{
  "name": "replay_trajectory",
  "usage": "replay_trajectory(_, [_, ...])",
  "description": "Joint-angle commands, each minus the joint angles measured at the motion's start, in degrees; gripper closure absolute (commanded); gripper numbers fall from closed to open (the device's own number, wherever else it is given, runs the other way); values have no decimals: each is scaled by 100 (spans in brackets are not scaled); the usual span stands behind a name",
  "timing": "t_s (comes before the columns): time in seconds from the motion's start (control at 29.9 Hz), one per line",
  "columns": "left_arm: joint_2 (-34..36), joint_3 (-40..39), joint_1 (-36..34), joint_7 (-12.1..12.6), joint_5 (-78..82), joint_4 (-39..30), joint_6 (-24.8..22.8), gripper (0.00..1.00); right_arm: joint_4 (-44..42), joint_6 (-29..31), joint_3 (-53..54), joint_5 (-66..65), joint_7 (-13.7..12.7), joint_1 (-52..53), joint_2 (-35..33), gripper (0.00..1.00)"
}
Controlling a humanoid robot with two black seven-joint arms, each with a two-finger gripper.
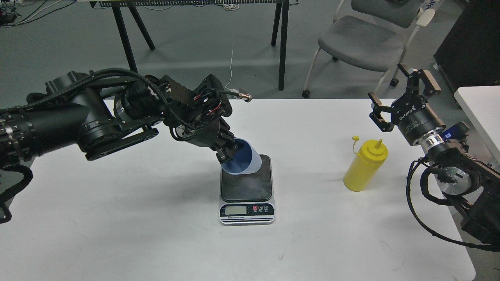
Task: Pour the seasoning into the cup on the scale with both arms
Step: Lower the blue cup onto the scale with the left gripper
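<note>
My left gripper [227, 150] is shut on the rim of the light blue cup [242, 160]. It holds the cup tilted over the back left part of the scale's dark platform [246, 183]; I cannot tell whether the base touches it. The scale's display faces the front of the white table [136, 218]. The yellow seasoning bottle [365, 166] stands upright to the right of the scale, its cap hanging off to the left. My right gripper [402, 95] is open and empty, above and behind the bottle at the table's back right.
A grey chair [361, 41] and black table legs [281, 43] stand on the floor behind the table. Another white table's corner [478, 103] is at the far right. My right arm's cables [425, 218] hang by the table's right edge.
</note>
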Motion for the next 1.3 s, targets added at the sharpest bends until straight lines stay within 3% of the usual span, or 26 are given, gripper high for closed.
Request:
replay_trajectory(0.0, [-21, 2, 52, 0, 11, -3, 0, 92, 0, 0, 0, 0, 0, -19, 1, 1])
replay_trajectory(1.0, [-250, -33, 316, 0, 213, 33, 0, 88, 0, 0, 0, 0, 0, -63, 71, 1])
replay_trajectory(1.17, [-232, -86, 298, 0, 160, 33, 0, 76, 9, 0, 0, 0, 0, -63, 71, 1])
replay_trajectory(1.27, [-232, -95, 272, 0, 46, 33, 0, 59, 9, 0, 0, 0, 0, -63, 71, 1])
